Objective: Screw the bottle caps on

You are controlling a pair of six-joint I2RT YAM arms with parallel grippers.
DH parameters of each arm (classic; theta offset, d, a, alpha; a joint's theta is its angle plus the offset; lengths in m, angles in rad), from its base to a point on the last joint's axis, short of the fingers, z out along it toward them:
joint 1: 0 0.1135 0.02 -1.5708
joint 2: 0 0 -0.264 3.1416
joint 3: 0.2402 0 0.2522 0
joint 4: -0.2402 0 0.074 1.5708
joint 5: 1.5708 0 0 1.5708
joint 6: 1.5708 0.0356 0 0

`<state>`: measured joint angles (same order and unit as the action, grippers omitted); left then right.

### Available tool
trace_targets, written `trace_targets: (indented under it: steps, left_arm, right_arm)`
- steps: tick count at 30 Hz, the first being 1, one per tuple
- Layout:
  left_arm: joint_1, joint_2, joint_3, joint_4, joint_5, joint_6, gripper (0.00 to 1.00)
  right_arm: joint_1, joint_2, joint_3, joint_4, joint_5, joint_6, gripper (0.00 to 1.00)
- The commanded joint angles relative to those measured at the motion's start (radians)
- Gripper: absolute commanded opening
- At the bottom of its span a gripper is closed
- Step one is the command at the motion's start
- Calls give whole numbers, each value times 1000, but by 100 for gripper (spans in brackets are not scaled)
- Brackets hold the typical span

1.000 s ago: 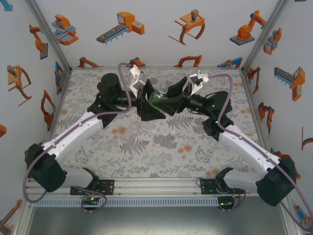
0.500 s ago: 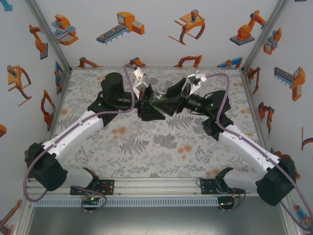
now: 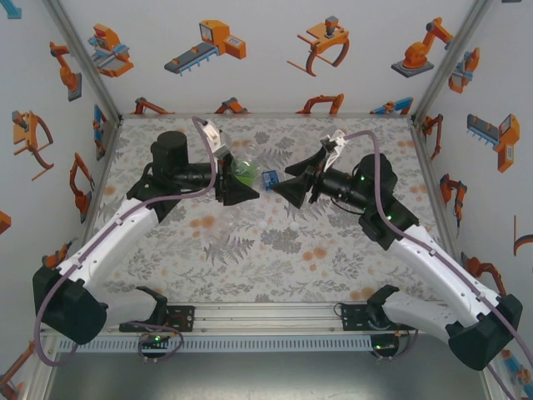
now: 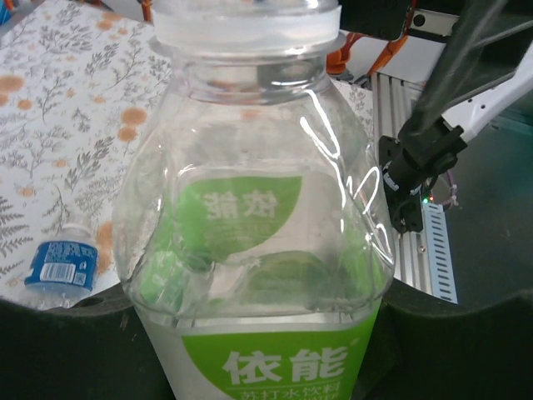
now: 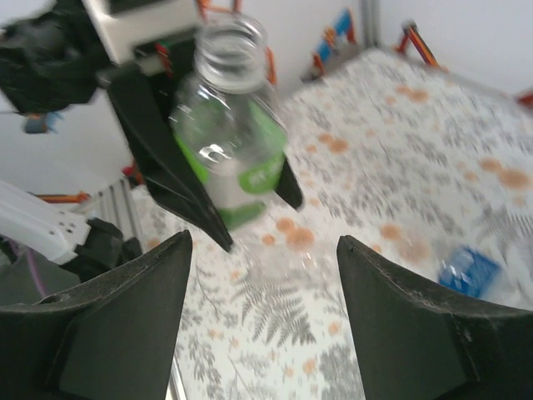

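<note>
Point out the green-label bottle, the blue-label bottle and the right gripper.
green-label bottle [image 4: 250,275]: left wrist view, clear body above the label.
blue-label bottle [image 4: 61,267]: left wrist view, on its blue label.
right gripper [image 5: 264,239]: right wrist view, midway between its fingertips.

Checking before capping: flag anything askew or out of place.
The blue-label bottle appears to lie on its side on the table, not upright. The green-labelled bottle clamped in the left gripper has a translucent whitish cap on its neck; otherwise nothing stands out.

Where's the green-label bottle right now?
The green-label bottle is clamped in the left tool, left of centre toward the back of the table in the top view; the blue-label bottle sits just to its right.
</note>
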<state>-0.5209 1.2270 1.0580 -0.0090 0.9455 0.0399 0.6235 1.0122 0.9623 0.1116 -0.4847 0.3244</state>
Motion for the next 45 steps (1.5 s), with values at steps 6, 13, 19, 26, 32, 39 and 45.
trace_targets:
  steps: [6, 13, 19, 26, 32, 39, 45]
  left_arm:
    - [1, -69, -40, -10, -47, -23, 6]
    - [2, -148, -97, -26, -98, -57, 8]
    - [-3, -239, -161, -47, -140, -91, 8]
    - [-19, -338, -237, -43, -182, -141, 8]
    - [-42, -359, -251, -59, -213, -140, 8]
    - [-58, -314, -247, -46, -225, -122, 7]
    - [-65, -270, -226, -42, -229, -125, 7]
  right_arm:
    - [-1, 35, 56, -489, 318, 50, 55]
    - [-2, 50, -43, -582, 448, 131, 54]
    - [-3, 93, -94, -674, 512, 180, 53]
    - [-3, 141, -135, -731, 512, 228, 52]
    - [-4, 165, -163, -716, 517, 267, 51]
    - [-4, 217, -133, -743, 532, 241, 51]
    - [-4, 262, -112, -752, 553, 231, 51]
